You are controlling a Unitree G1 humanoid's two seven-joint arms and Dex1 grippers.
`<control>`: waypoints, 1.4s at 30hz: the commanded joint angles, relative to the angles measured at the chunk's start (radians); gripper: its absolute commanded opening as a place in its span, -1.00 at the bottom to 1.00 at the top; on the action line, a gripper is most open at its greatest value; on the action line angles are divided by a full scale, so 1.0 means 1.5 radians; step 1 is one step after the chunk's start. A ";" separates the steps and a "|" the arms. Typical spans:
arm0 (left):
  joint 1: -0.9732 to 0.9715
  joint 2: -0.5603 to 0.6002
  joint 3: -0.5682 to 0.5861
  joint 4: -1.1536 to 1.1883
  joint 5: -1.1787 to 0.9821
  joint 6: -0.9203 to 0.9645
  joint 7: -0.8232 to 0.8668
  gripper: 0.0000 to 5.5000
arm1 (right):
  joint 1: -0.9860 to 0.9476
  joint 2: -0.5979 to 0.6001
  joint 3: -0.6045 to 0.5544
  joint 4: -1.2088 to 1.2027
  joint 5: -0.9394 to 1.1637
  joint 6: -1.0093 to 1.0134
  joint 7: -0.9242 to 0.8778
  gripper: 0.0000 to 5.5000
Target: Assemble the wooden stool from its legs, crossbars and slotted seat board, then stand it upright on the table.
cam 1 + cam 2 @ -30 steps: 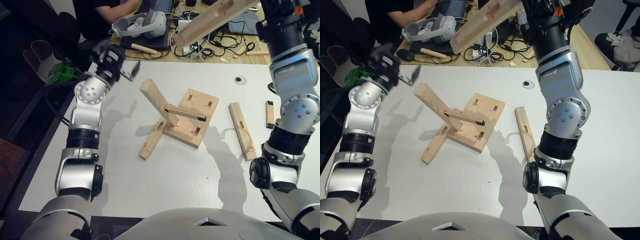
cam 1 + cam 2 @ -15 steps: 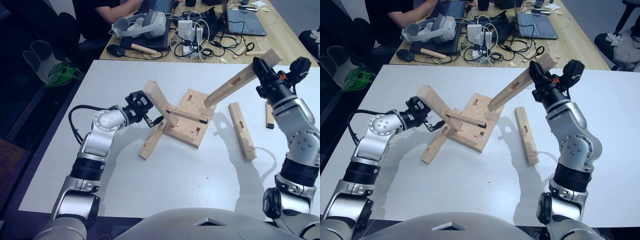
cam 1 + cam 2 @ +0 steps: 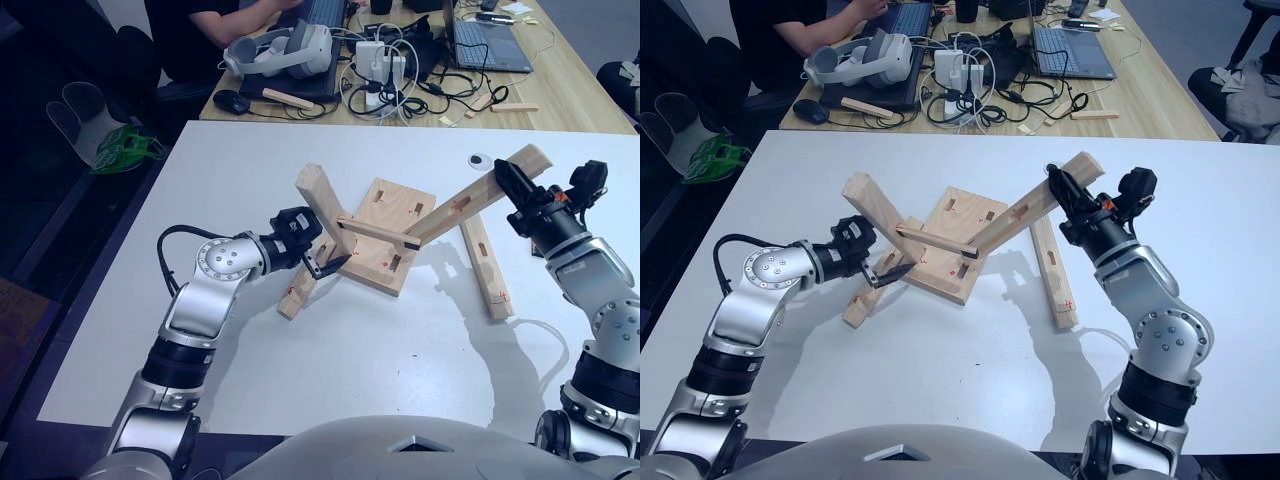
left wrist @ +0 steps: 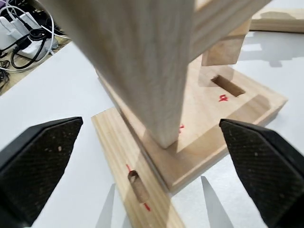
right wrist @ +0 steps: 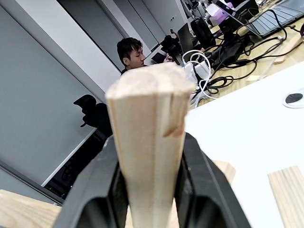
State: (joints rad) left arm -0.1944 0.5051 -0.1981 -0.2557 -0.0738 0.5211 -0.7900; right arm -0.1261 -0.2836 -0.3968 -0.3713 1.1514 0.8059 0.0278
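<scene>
— What has moved nearest us?

— Our left arm has come down from up by the left edge. The left jaws now stand wide open astride the tilted leg [image 3: 322, 200], gripping nothing, just above the flat leg [image 3: 293, 297] that lies alongside the seat [image 3: 393, 203].

— And farther out?

— The right jaws are clamped on the top of the held leg [image 3: 460, 205]. We have swung it down from high over the far edge, and its foot now meets the seat mid-surface, beside the dark end of the crossbar [image 3: 375, 232].

— Is it in a slot?

— We cannot tell. We judge this to be the insertion step, with the left ready to steady the tilted leg while the right seats this one.

— How far along are we?

— The loose leg [image 3: 485, 265] lies toward the right edge, so the stool is well short of standing.
</scene>
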 commanded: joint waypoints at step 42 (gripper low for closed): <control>0.014 -0.100 0.056 -0.102 -0.214 0.198 0.142 0.96 | 0.008 -0.190 0.045 0.114 -0.169 -0.045 0.197 -0.63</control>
State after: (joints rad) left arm -0.1809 0.3441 -0.1265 -0.4156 -0.3904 0.8317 -0.5805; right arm -0.1278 -0.5270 -0.3374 -0.2372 0.9760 0.7065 0.3305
